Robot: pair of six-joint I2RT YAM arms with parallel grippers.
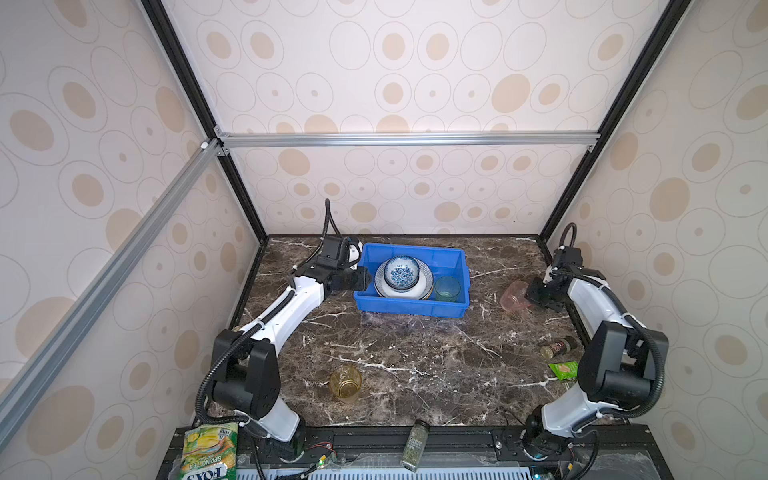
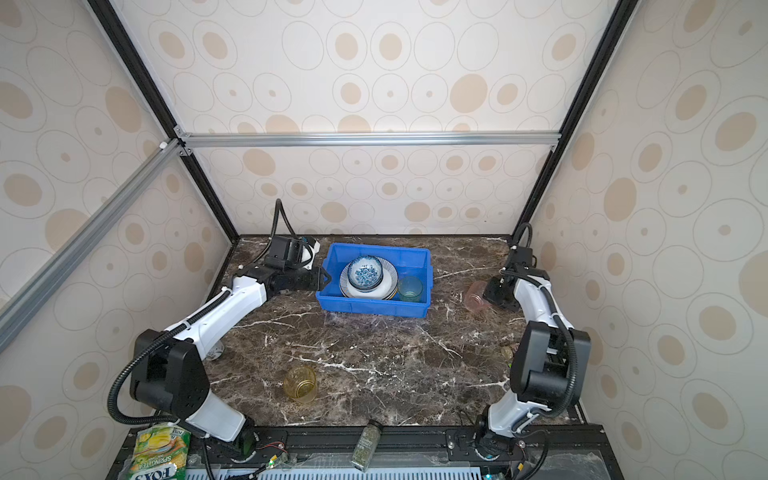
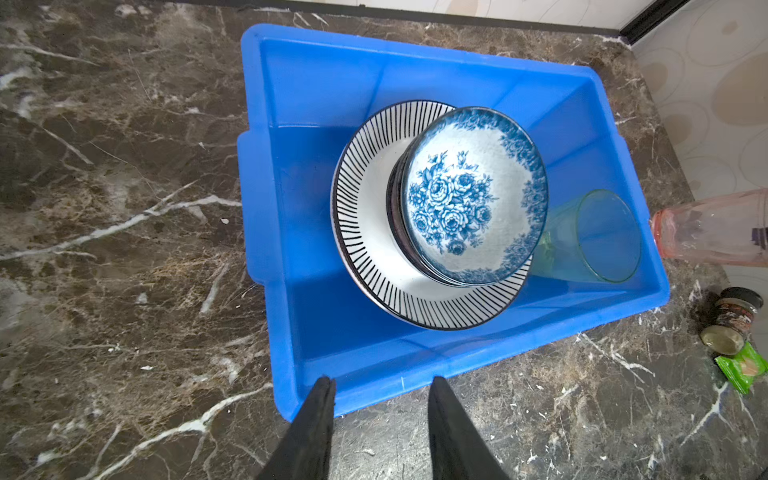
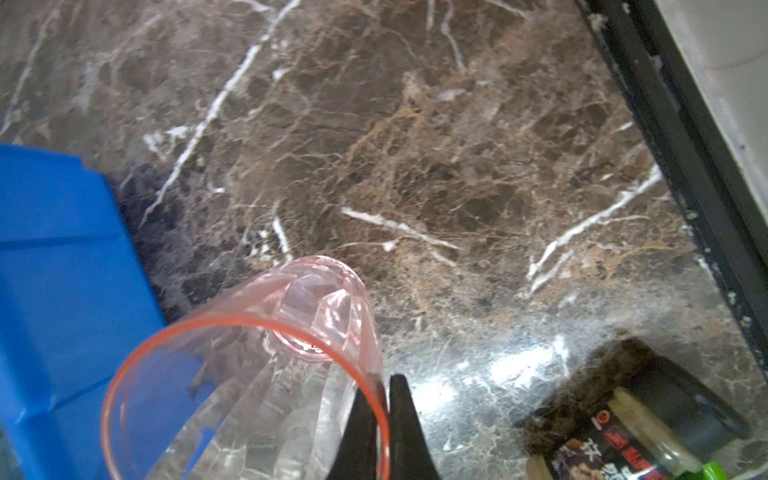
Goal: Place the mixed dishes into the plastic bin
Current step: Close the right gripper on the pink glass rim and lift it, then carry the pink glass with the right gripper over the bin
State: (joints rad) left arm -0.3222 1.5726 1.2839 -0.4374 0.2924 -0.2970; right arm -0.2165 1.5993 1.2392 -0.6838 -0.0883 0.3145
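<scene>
The blue plastic bin (image 1: 411,308) (image 2: 370,309) stands at the back middle of the marble table. Inside it lies a striped-rim plate (image 3: 365,266) with a blue floral bowl (image 3: 469,195) stacked on it, and beside them a green tumbler (image 3: 598,237) standing upright. My left gripper (image 3: 381,384) is open and empty at the bin's left end, just outside the rim. To the right of the bin, my right gripper (image 4: 384,380) is shut on the rim of a pink tumbler (image 4: 249,365) (image 1: 515,296), which is tilted. A yellow tumbler (image 1: 345,383) stands upright near the front left.
A dark-lidded jar (image 1: 559,347) and a green packet (image 1: 564,369) lie by the right arm. A herb jar (image 1: 414,444) and a yellow snack pouch (image 1: 208,455) sit on the front rail. Walls close in on three sides.
</scene>
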